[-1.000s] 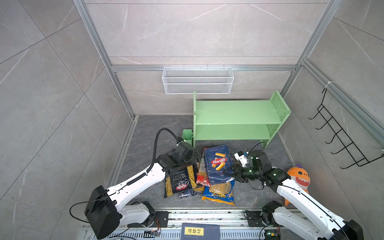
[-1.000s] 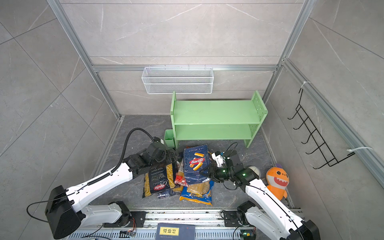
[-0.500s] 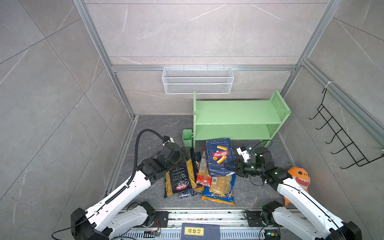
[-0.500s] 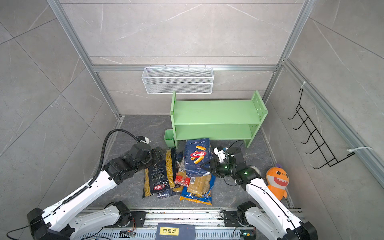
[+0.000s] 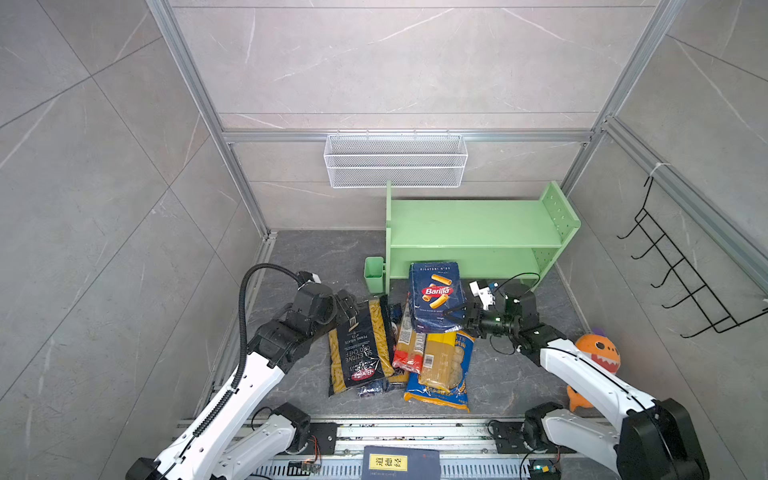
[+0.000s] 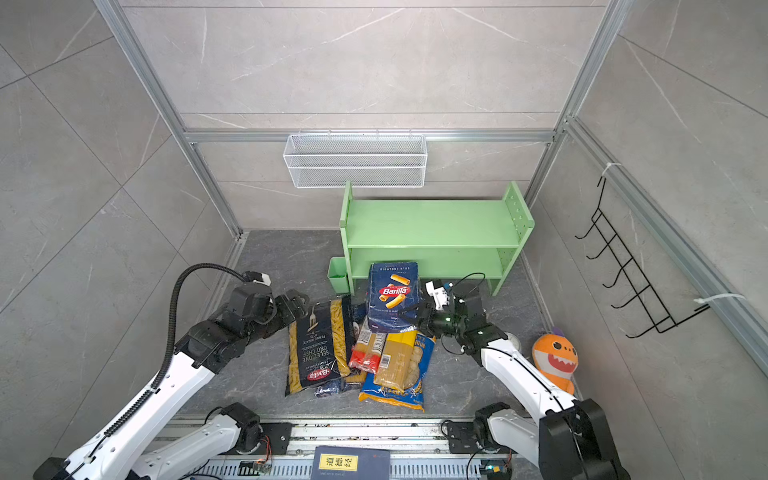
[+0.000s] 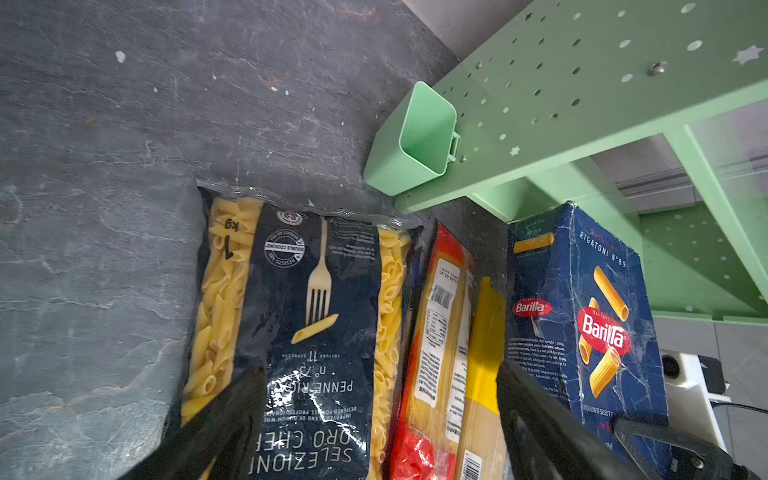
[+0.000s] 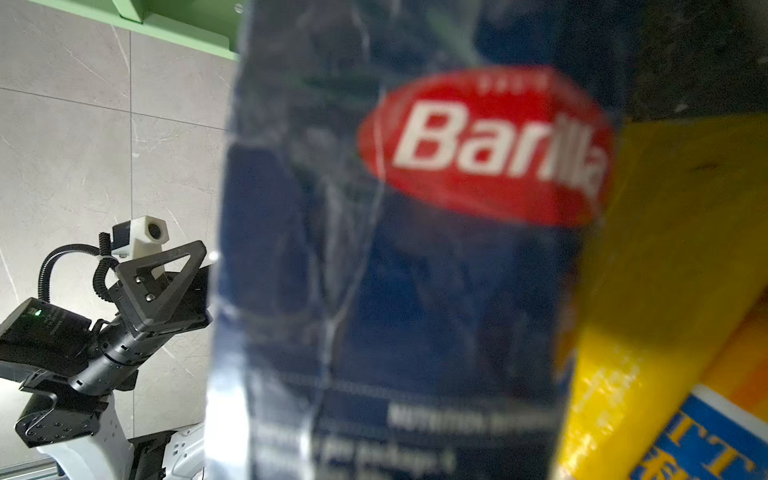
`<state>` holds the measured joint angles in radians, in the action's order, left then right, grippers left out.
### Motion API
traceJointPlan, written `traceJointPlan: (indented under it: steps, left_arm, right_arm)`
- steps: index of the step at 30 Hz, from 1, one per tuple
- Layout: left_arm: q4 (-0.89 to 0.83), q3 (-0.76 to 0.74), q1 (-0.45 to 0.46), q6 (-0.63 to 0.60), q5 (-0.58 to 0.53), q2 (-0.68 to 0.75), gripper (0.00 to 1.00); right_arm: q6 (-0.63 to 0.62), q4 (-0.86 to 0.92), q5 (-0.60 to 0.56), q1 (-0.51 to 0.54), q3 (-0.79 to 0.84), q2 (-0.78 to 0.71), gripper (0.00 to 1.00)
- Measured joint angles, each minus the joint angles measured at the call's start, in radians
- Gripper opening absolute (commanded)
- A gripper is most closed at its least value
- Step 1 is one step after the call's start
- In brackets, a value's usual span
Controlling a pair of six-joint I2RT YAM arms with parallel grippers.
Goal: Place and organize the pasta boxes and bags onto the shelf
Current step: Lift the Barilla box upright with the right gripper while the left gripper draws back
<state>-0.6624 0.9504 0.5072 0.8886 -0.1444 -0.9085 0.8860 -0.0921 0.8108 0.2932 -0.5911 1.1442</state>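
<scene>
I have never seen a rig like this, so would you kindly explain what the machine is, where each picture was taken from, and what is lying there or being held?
These are two white robot arms, each ending in a two-fingered claw. Two pictures look down on the whole booth from overhead; the other two come from cameras on the arms' wrists. On the grey floor lie a black penne bag, slim spaghetti packs and a blue-orange bag, before a green shelf. The right claw grips a blue Barilla box by its lower edge, tilted up toward the shelf. The left claw hangs open near one end of the penne bag, holding nothing.
</scene>
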Motion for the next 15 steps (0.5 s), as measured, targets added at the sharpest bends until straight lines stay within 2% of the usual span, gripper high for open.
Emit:
traceJointPlan:
  steps: [8,15]
  left_arm:
    - [-0.005,0.000,-0.057,-0.037,0.051,-0.001,0.89]
    - [-0.001,0.000,-0.070,-0.041,0.078,-0.001,0.89]
  right_arm:
    - [0.019,-0.151,0.006,0.000,-0.018,0.122,0.39]
    - [0.045,-0.166,-0.003,-0.003,-0.023,0.124,0.39]
